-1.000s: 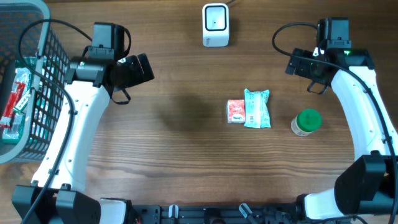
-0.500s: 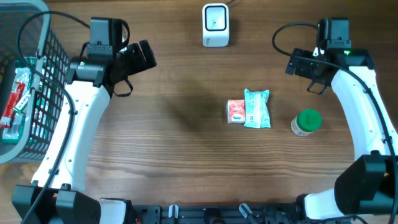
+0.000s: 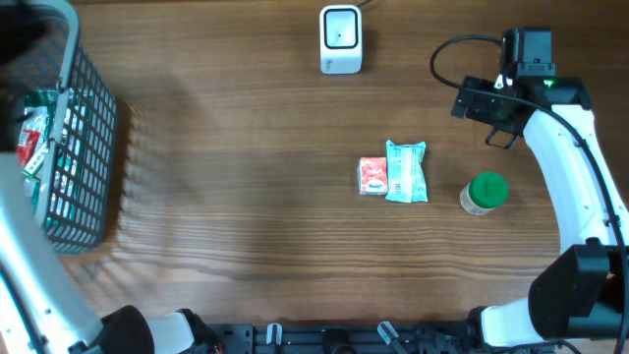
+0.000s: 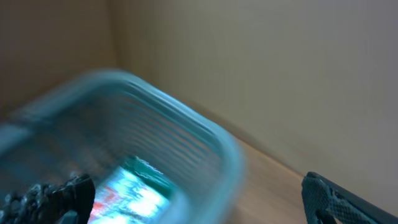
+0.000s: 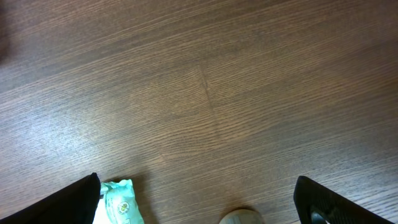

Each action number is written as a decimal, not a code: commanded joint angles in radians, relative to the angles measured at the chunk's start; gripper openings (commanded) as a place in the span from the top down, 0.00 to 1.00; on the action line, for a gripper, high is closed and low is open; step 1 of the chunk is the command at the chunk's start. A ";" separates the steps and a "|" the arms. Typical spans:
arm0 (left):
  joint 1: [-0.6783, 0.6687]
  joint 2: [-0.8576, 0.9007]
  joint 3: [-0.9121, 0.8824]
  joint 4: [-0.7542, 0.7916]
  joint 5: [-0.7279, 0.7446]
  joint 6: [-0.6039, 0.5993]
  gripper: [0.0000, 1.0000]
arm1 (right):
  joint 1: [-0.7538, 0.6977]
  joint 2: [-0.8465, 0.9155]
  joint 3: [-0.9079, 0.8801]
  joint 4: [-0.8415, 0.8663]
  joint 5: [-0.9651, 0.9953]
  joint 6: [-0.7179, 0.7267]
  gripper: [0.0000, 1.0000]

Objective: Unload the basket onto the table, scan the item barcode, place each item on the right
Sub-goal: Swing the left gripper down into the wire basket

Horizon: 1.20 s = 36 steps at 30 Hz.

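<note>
**Overhead view of the table (image 3: 246, 226).** The barcode scanner (image 3: 341, 39) stands at 12 o'clock, near the far edge. The items lie right of centre, at about 3 o'clock. A small red packet (image 3: 372, 175) touches the 9 o'clock side of a teal packet (image 3: 406, 171). A green-lidded jar (image 3: 484, 193) sits near the teal packet at its 3 o'clock, not touching it. A wire basket (image 3: 93, 152) holding packets sits at 9 o'clock. The right pincer (image 5: 202, 205) hangs over bare wood at 12 o'clock of the jar, jaws spread wide and grasping nothing. The left pincer (image 4: 199, 202) lies outside the overhead view. Its blurred wrist view shows the jaws released and empty, over the basket.
</note>
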 commanded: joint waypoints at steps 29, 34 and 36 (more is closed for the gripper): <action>0.316 0.656 -0.088 -0.039 0.212 0.699 0.00 | 0.000 -0.006 0.010 0.002 0.018 -0.009 0.00; 0.332 0.704 -0.088 -0.009 0.288 0.703 0.00 | 0.000 -0.006 0.010 0.002 0.018 -0.008 0.00; 0.344 0.724 -0.088 -0.008 0.325 0.703 0.00 | 0.000 -0.006 0.010 0.002 0.018 -0.008 0.00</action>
